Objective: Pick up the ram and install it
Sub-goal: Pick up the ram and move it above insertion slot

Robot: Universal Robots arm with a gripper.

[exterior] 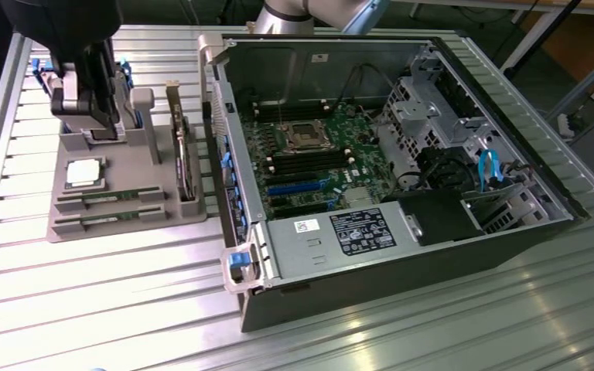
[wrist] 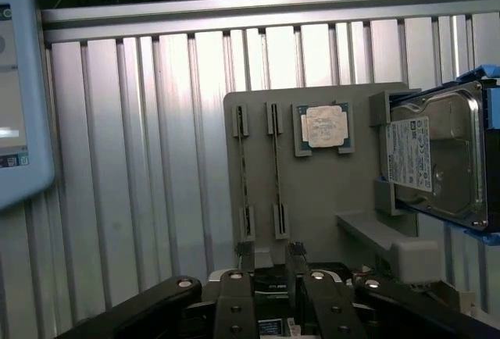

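Observation:
Two ram sticks [exterior: 111, 195] [exterior: 106, 221] lie edge-up in slots at the near end of the grey holder [exterior: 121, 166], on the exterior view's left. In the wrist view they are two thin strips [wrist: 244, 175] [wrist: 276, 171] beside the silver CPU chip [wrist: 324, 126]. My gripper [exterior: 93, 124] hangs above the near end of the holder, over the sticks. Its fingers [wrist: 246, 258] stand open with nothing between them, the gripper [wrist: 271, 261] lined up roughly with the sticks' ends. The open computer case [exterior: 503, 232] shows the motherboard [exterior: 323, 158] with dark memory slots.
On the holder also sit a hard drive with blue rails [wrist: 433, 159], the CPU chip [exterior: 83, 173] and an upright expansion card [exterior: 182, 154]. A pale blue screen [wrist: 16, 97] stands off to one side. The ribbed aluminium table [exterior: 101, 301] lies bare in front.

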